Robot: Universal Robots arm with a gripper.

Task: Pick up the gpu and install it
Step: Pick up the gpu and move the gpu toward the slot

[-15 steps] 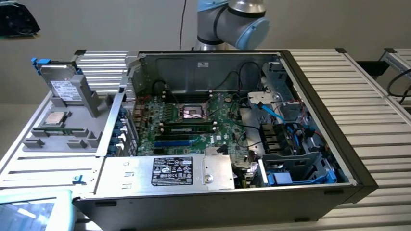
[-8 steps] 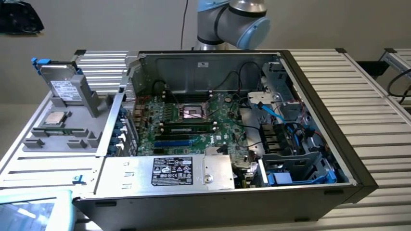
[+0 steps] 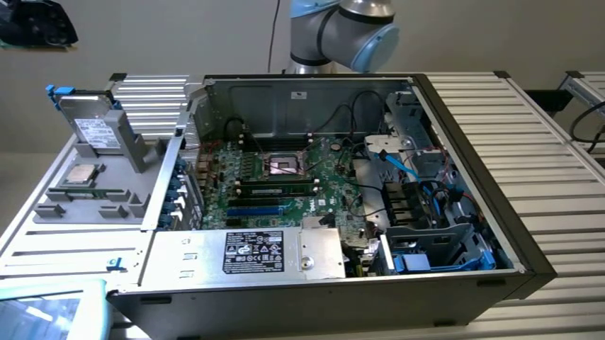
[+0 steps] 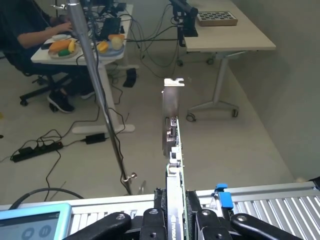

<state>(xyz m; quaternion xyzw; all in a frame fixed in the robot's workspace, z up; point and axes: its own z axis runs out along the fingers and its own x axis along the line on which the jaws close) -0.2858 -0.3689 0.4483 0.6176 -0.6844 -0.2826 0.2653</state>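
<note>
In the wrist view I hold the gpu [image 4: 173, 165] edge-on and upright, its green board edge running away from me and its silver end bracket [image 4: 171, 100] at the far end. My gripper [image 4: 175, 212] is shut on the card, and its black fingers [image 4: 152, 220] press both faces. The card hangs past the ribbed table edge [image 4: 280, 200], over the floor. In the exterior view the open computer case [image 3: 472, 142] lies on its side with the green motherboard [image 3: 274, 191] exposed. Part of the arm [image 3: 345, 32] shows behind the case.
A grey drive with a white label [image 3: 95, 131] stands in a grey holder on the exterior view's left. The power supply [image 3: 255, 251] sits at the case's front. A slanted metal pole [image 4: 95, 80], floor cables and a seated person [image 4: 35, 30] appear beyond the table.
</note>
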